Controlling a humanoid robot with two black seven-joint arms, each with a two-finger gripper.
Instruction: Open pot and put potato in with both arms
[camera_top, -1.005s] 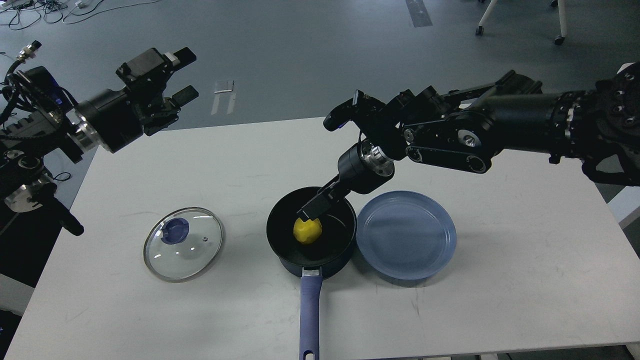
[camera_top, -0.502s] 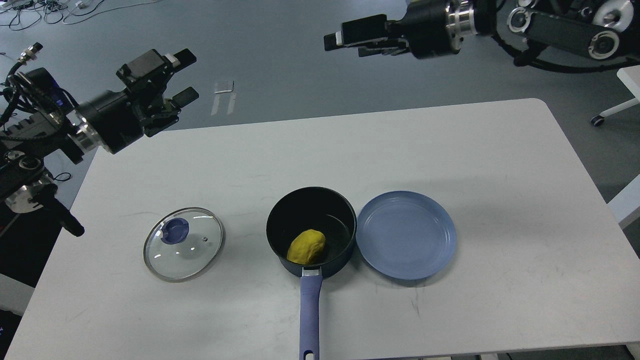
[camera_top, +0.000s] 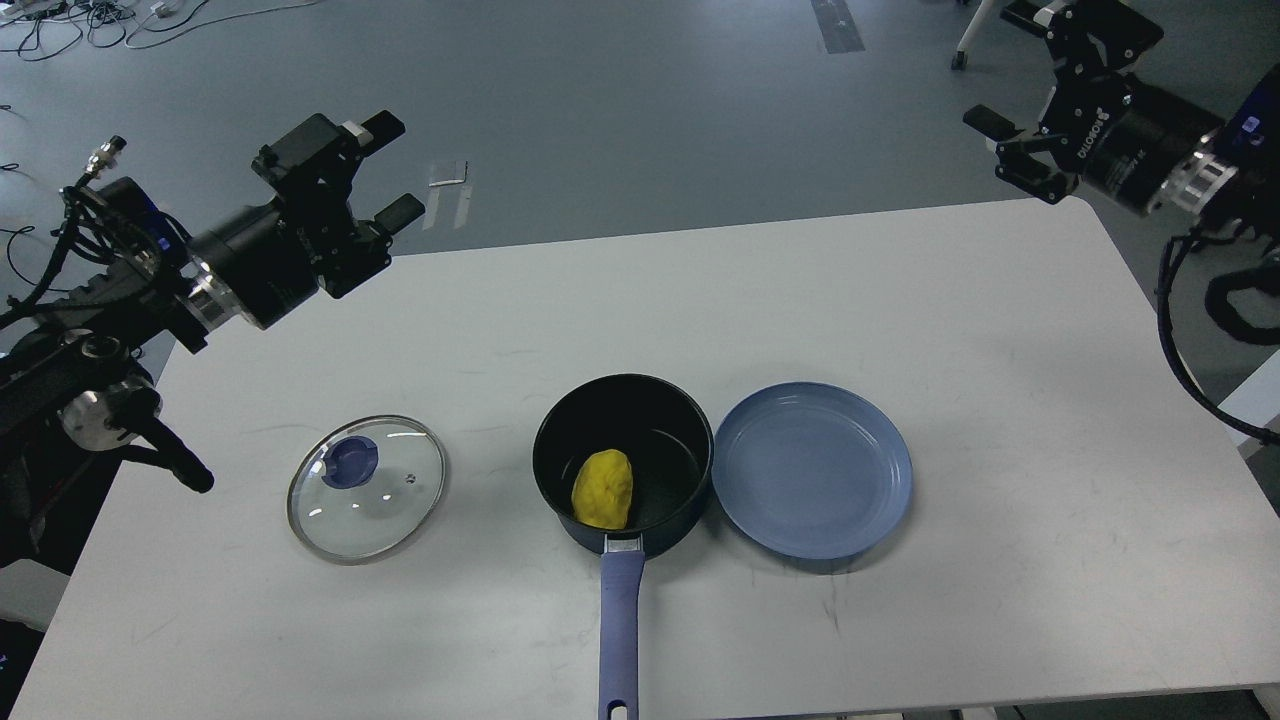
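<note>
Both grippers are hanging spread and empty above the table's (camera_top: 1000, 600) far corners, my left gripper (camera_top: 392, 170) at upper left, my right gripper (camera_top: 1010, 70) at upper right; the potato (camera_top: 602, 488) is lying inside the uncovered pot (camera_top: 690, 440); the lid (camera_top: 367, 488) is resting flat left of it; a blue plate (camera_top: 812, 468) is sitting against its right side

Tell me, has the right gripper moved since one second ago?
Yes. The right gripper has left the pot and now hangs up beyond the table's far right corner.
</note>
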